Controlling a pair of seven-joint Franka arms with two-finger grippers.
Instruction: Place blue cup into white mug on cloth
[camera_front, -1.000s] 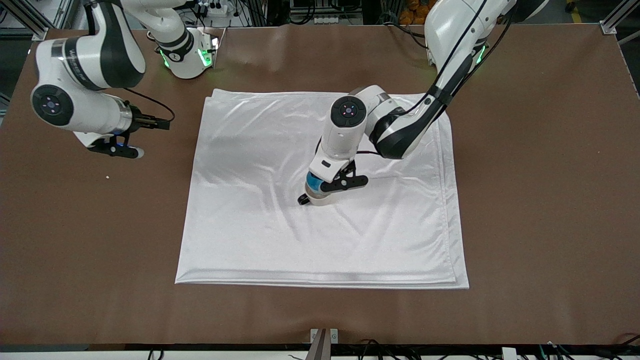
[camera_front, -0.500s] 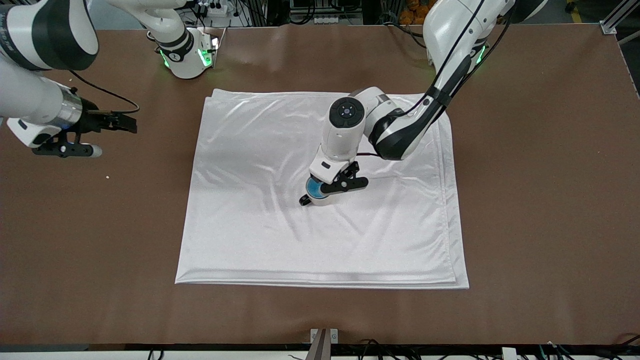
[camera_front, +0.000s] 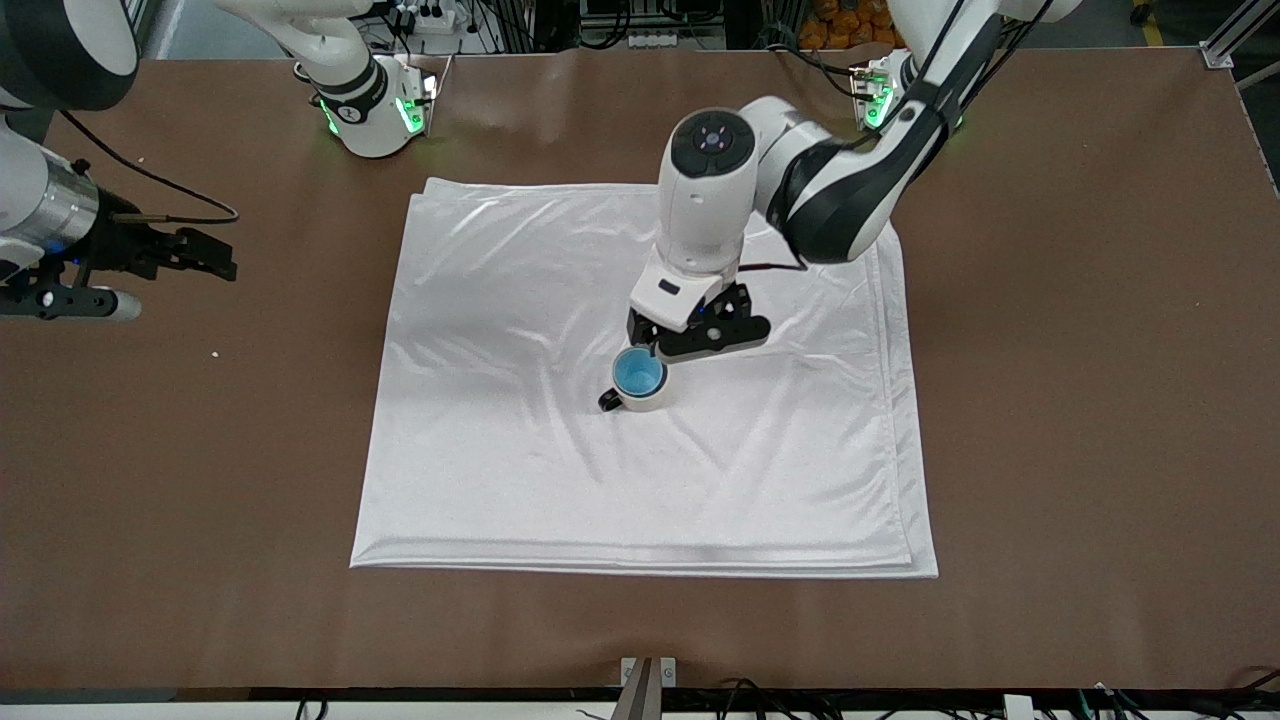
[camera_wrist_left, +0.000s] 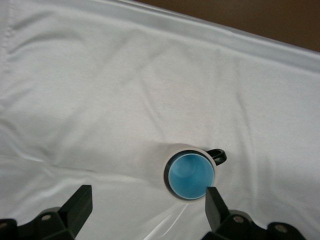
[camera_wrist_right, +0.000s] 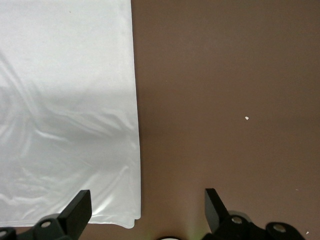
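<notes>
— Where is the blue cup (camera_front: 638, 373)?

— It sits inside the white mug (camera_front: 641, 392), which stands upright near the middle of the cloth (camera_front: 520, 470). The mug's black handle points toward the right arm's end of the tabletop (camera_front: 1080, 400).

— And the left gripper (camera_wrist_left: 148, 210)?

— It hangs above the cloth, just over the mug. Its fingers (camera_wrist_left: 216, 204) are spread wide, holding nothing. In the left wrist view the cup lies between them, close beside one finger and clear of both.

— The right gripper (camera_wrist_right: 145, 210)?

— It is drawing back over bare tabletop at the right arm's end, beside the cloth's edge, its fingers (camera_wrist_right: 80, 210) spread and empty.
</notes>
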